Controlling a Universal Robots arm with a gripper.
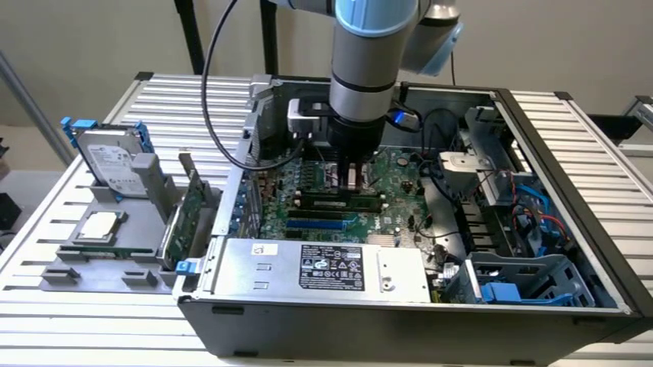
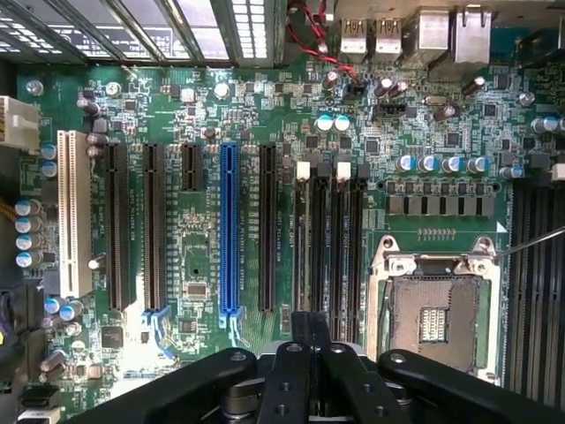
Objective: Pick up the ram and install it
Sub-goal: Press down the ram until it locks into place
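Black jaws of the gripper (image 2: 311, 346) look clenched on a thin dark edge, which I take to be the ram (image 2: 311, 320). It's seen edge-on, lined up lengthwise with the white-latched memory slots (image 2: 328, 238) just past it. In the exterior view that's dead centre over the motherboard (image 1: 396, 172), and the fingers hide little of the stick.

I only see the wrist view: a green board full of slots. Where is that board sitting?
Observer: Inside an open computer case lying on a slatted metal table.
Operator: And where is the robot?
Observer: Its arm reaches straight down into the case, with the gripper close over the motherboard.
Operator: Anything outside the case?
Observer: On the exterior view's left, a grey tray holds a hard drive, a silver processor chip and a green expansion card.
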